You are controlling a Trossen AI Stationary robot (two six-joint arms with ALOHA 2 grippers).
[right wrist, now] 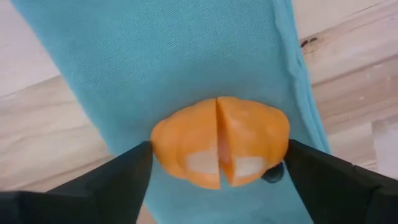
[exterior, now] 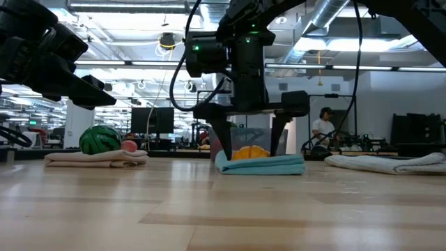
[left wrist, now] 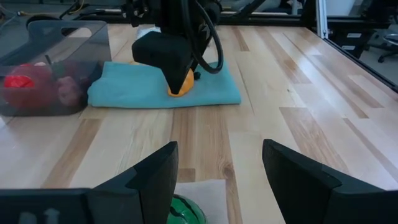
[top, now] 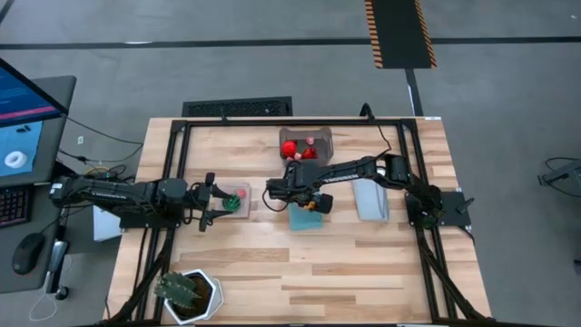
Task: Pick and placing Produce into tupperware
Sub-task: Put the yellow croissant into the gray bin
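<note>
Over on the left side of the table, the left gripper hovers with its fingers partly spread and nothing between them, just above a tan mat carrying a round green toy. The view from above and the low view both pick out a small pink piece sitting right beside the green one on that mat.

Moving to the middle: the right gripper is down over the blue mat, jaws wide, one finger on each side of an orange produce piece. The overhead camera partly hides that piece under the arm; the right wrist view shows it plainly, split in two halves, fingers at its flanks but not visibly squeezing.

Behind it, the tupperware holds red pieces and a pink one.

Further right lies one grey mat.

Count: three mats, one container, two arms.
</note>
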